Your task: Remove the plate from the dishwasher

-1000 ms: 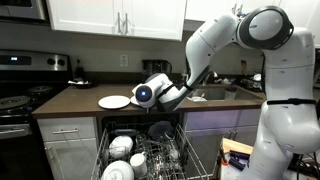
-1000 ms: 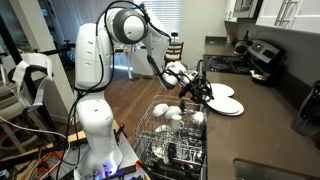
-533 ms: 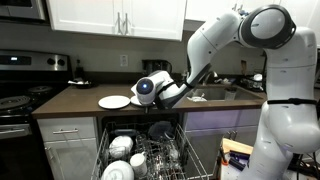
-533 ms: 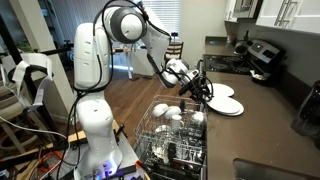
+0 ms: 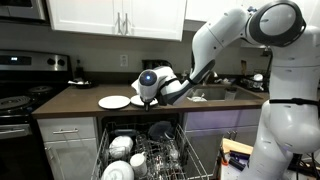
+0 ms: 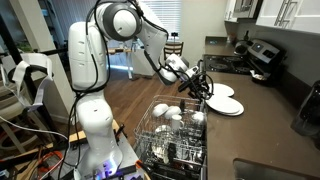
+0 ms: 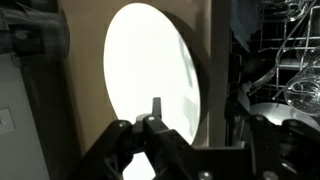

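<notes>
The plate is lying on the surface, above the open dishwasher, whose pulled-out rack is holding dishes; the stove is standing beside the surface.

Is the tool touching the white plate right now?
Cannot tell. In the wrist view the tool overlaps the white plate, its fingertips hiding any contact or gap; both exterior views are too small to settle it.
</notes>
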`<state>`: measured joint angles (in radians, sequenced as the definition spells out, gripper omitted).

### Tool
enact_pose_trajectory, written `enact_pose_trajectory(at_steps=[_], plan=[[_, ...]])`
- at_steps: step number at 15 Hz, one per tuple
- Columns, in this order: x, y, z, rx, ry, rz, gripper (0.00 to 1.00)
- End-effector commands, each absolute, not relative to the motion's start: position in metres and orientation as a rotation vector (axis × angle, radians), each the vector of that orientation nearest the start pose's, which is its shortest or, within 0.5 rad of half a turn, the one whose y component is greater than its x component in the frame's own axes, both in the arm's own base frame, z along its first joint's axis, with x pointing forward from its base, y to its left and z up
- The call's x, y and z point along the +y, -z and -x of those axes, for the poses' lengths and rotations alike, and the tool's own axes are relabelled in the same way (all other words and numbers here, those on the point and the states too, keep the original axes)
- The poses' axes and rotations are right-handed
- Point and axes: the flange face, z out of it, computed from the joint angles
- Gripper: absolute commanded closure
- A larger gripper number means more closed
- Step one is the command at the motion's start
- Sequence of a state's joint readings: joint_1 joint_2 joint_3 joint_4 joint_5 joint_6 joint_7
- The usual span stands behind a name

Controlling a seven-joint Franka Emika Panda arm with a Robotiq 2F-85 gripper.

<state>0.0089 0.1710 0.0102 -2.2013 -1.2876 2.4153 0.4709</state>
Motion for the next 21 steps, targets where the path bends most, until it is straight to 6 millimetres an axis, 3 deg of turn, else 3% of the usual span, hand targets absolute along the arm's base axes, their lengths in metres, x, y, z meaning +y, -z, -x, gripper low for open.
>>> enact_pose_trajectory(at_steps=[1,13,15,17,18,21], plan=[[0.005,-0.325,-0.542,0.708,-0.295,-2.267,0.31],[0.026,-0.339,-0.505,0.887,-0.337,-2.351,0.24],[0.029,-0.342,-0.499,0.91,-0.338,-2.364,0.2],[0.031,-0.345,-0.493,0.927,-0.339,-2.371,0.03],[0.032,-0.346,-0.491,0.936,-0.338,-2.372,0.0],[0.034,-0.351,-0.486,0.954,-0.337,-2.372,0.0]])
